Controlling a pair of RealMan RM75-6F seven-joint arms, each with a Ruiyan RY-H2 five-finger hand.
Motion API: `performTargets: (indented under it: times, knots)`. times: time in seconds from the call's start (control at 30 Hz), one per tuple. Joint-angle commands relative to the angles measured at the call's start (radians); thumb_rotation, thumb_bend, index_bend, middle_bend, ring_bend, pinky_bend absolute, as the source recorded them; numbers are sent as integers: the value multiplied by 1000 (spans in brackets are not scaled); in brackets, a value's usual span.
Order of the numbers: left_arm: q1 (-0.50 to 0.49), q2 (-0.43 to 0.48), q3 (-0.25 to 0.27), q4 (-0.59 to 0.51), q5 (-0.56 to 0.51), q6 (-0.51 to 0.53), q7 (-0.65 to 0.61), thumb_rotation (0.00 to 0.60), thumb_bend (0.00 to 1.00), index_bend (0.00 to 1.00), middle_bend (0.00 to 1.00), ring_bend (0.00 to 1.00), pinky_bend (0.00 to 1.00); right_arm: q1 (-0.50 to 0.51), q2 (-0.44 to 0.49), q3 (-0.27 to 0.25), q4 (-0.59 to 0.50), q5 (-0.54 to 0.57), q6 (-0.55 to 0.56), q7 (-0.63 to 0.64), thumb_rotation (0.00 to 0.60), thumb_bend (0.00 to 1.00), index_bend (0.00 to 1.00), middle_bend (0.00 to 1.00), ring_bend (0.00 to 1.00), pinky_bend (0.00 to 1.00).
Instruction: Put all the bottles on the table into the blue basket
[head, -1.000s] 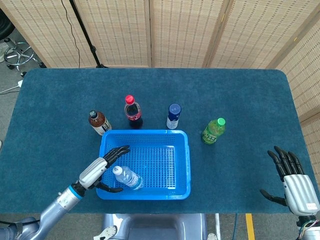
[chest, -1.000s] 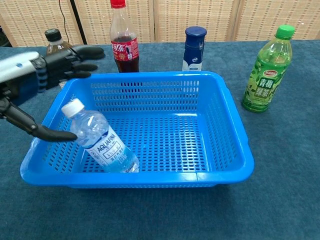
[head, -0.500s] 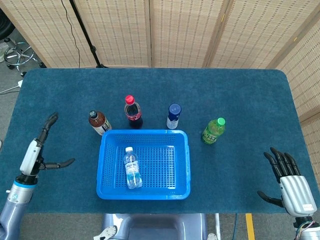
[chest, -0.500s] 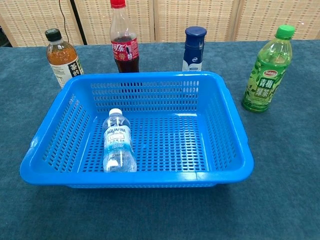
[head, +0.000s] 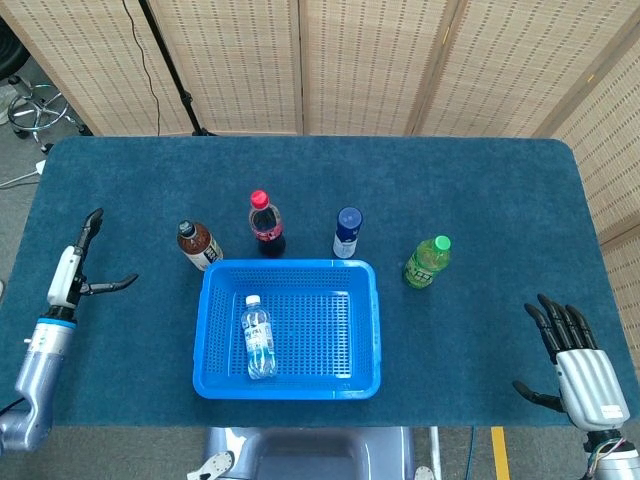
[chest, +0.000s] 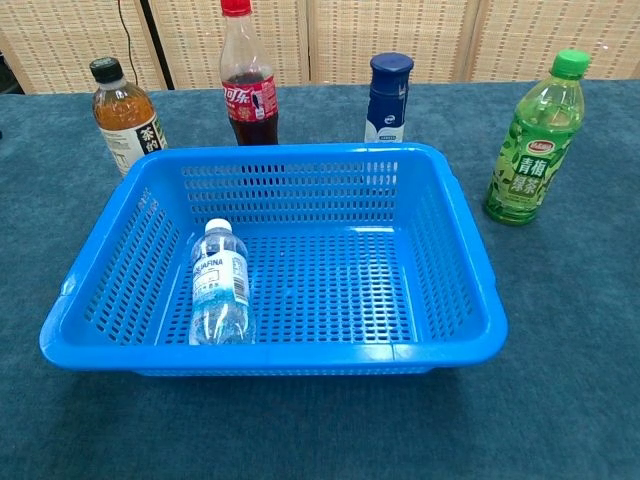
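Black fingers spread on my left hand, which hangs empty over the worktop's left side, well apart from everything. My right hand sits at the near right corner, fingers also apart, holding nothing. Neither hand shows in the chest view.

Moving inward, the blue basket stands in the middle of the worktop, and the water bottle lies on its side in the basket's left half, cap pointing away from me. That one I count as done.

Four bottles are left, all upright on the blue cloth beyond or beside the basket: the brown tea bottle just off the far left corner, the cola bottle near the far rim, the dark blue bottle beside it to the right, and the green tea bottle off the basket's right side.

So I judge the job roughly one fifth done. The brown tea bottle is nearest my left hand, the green one nearest my right.
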Motion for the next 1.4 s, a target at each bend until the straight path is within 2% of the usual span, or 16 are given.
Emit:
performTargets:
  times: [0.03, 0.33, 0.5, 0.6, 0.63, 0.7, 0.77, 0.87, 0.93, 1.13, 1.27, 1.4]
  knots:
    - [-53, -53, -17, 57, 12, -60, -25, 600, 32, 0, 0, 0, 0, 2, 0, 3, 1, 6, -3, 2, 600, 0, 0, 0, 0, 0]
    - [-148, -118, -33, 97, 34, -171, -1, 600, 31, 0, 0, 0, 0, 5, 0, 8, 2, 24, -9, 3, 600, 0, 0, 0, 0, 0]
    - [-176, -157, -40, 126, 46, -188, -30, 600, 41, 0, 0, 0, 0, 5, -1, 8, 1, 26, -10, -1, 600, 0, 0, 0, 0, 0]
    - [-186, -177, -48, 143, 40, -197, -36, 600, 115, 0, 0, 0, 0, 6, -2, 9, 1, 29, -12, -2, 600, 0, 0, 0, 0, 0]
    - [-188, -184, -53, 149, 34, -199, -29, 600, 189, 15, 2, 0, 15, 6, -2, 9, 2, 30, -14, -1, 600, 0, 0, 0, 0, 0]
    - [-192, -208, -77, 164, 5, -198, 11, 600, 352, 146, 81, 47, 125, 9, -3, 10, 3, 34, -19, -2, 600, 0, 0, 0, 0, 0]
    - [-193, -231, -105, 164, -28, -192, 41, 600, 512, 390, 269, 189, 293, 10, -4, 10, 3, 37, -23, -3, 600, 0, 0, 0, 0, 0]
    - [-192, -250, -131, 159, -52, -172, 75, 600, 620, 582, 441, 329, 393, 11, -4, 10, 4, 37, -23, -3, 600, 0, 0, 0, 0, 0]
    - [-188, -247, -141, 142, -56, -156, 83, 600, 645, 620, 476, 359, 416, 10, -4, 10, 4, 37, -21, -1, 600, 0, 0, 0, 0, 0]
    - [-154, -187, -161, 44, -35, -75, 61, 600, 656, 634, 482, 365, 421, 10, -2, 10, 3, 37, -20, 2, 600, 0, 0, 0, 0, 0]
    - [-128, -128, -171, -43, -4, -5, 38, 600, 655, 632, 482, 366, 421, 9, -2, 8, 2, 33, -18, -1, 600, 0, 0, 0, 0, 0]
    - [-90, -37, -168, -179, 65, 104, 32, 600, 650, 629, 482, 366, 421, 8, -2, 5, -1, 27, -17, -4, 600, 0, 0, 0, 0, 0]
